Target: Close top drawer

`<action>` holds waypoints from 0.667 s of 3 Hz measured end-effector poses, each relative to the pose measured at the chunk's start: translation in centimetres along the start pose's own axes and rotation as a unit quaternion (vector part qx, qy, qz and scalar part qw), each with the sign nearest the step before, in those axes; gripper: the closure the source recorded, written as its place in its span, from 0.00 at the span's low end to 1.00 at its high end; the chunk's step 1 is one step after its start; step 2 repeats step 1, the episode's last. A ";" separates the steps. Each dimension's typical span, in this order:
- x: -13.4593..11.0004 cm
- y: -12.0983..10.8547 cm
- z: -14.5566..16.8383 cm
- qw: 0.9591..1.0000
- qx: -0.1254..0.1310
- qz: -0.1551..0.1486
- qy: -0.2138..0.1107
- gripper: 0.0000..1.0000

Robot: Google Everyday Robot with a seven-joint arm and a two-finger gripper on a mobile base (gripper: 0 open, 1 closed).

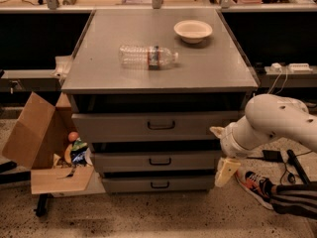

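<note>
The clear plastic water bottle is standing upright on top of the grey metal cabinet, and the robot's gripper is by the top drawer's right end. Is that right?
Not quite. The camera view shows the clear plastic water bottle lying on its side, not upright, on top of the grey metal cabinet. The robot's gripper is indeed by the right end of the wide grey metal top drawer.
</note>
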State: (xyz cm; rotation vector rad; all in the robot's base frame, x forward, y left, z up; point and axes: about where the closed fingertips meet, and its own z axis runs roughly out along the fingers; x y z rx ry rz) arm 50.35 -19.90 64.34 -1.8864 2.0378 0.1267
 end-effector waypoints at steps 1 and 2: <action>0.0 0.0 0.0 1.000 0.000 0.000 0.000 0.00; 0.0 0.0 0.0 1.000 0.000 0.000 0.000 0.00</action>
